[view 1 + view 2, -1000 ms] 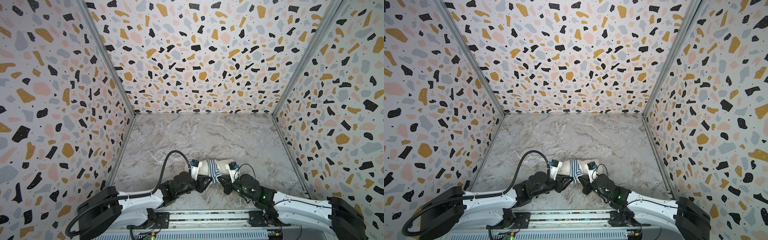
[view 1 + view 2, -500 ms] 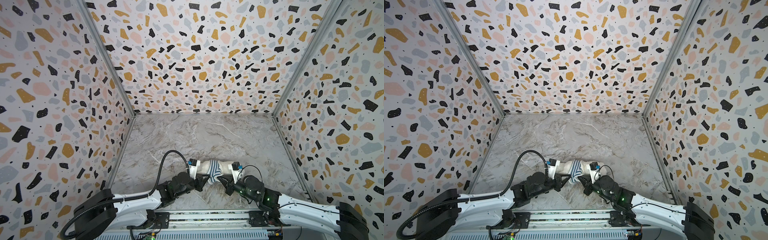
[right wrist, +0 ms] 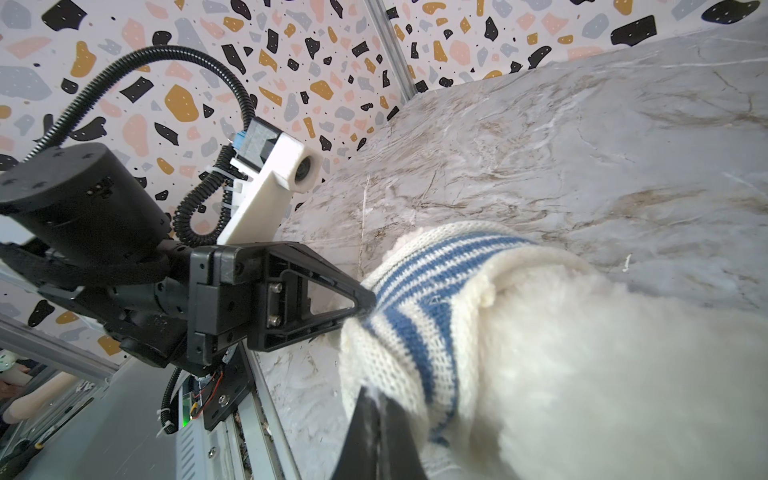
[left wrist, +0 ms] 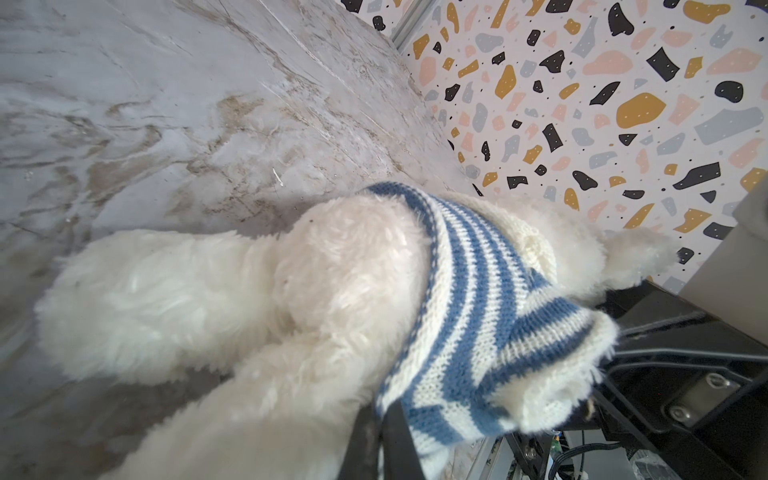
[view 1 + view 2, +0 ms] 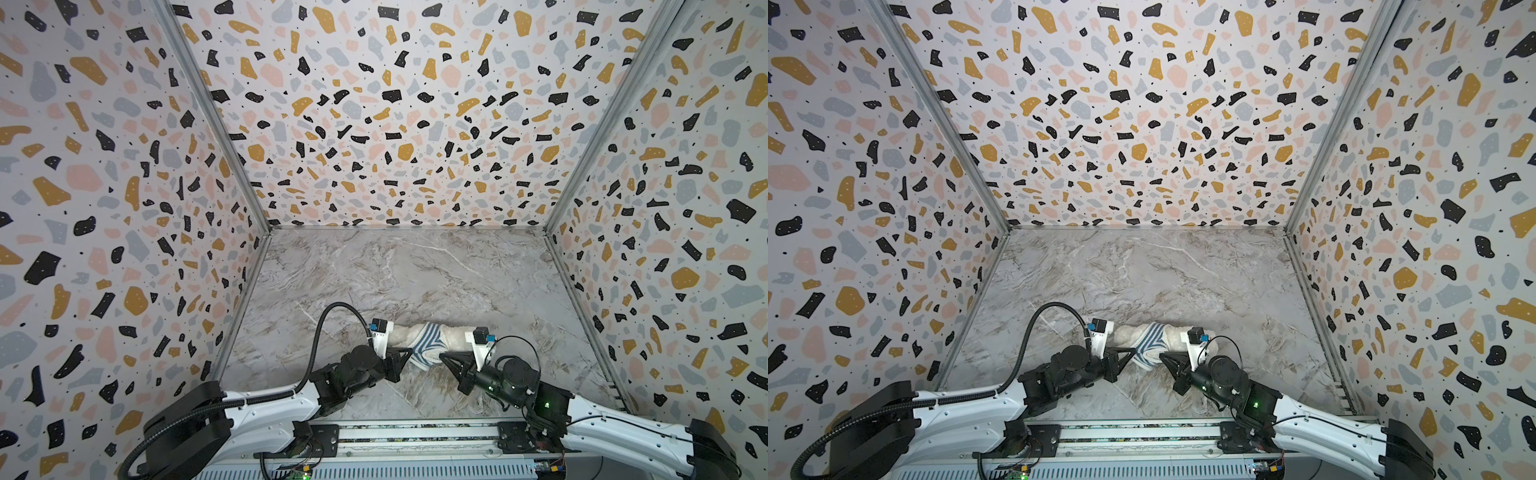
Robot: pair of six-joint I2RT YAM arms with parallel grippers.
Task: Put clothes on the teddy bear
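A robot test booth of the kind found in a lab or workshop, not a lived-in room. Three tall walls printed with speckled terrazzo box in a floor with a marble print, and bare metal corner strips join them. Along the open front runs an aluminium rail carrying a white-and-black left arm and right arm — with ribbed black cable hose, loose wires, a lit green lamp and a camera bolted at a wrist.
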